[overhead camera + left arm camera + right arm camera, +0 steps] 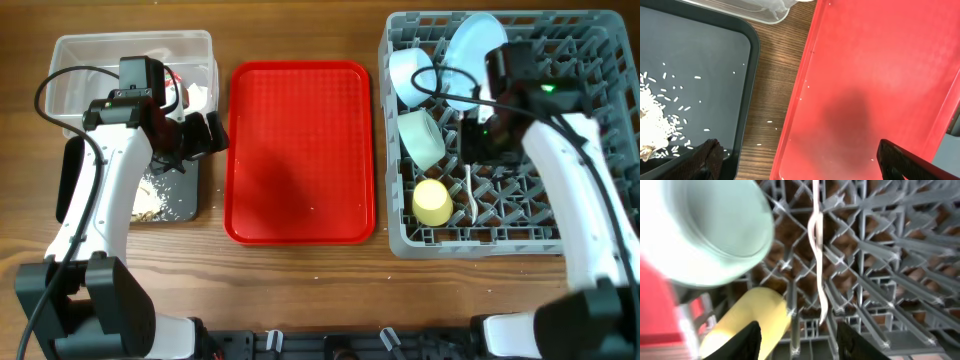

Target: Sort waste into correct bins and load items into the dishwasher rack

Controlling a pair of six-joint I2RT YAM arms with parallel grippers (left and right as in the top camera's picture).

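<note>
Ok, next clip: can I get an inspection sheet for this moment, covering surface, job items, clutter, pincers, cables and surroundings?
Surface: wooden table; a few loose grains between the two trays.
Job's things: plate, upper bowl, lower bowl, yellow cup and a white utensil sit in the rack. Food scraps lie in the black tray. The clear tub shows tissue and something red; the rest is hidden by the arm.
Clutter: red tray, specks only.
Grippers: left pincer open, holding nothing; right pincer open above the rack.
Cables: left cable and right cable loop off the arms.
Surroundings: nothing seen.
</note>
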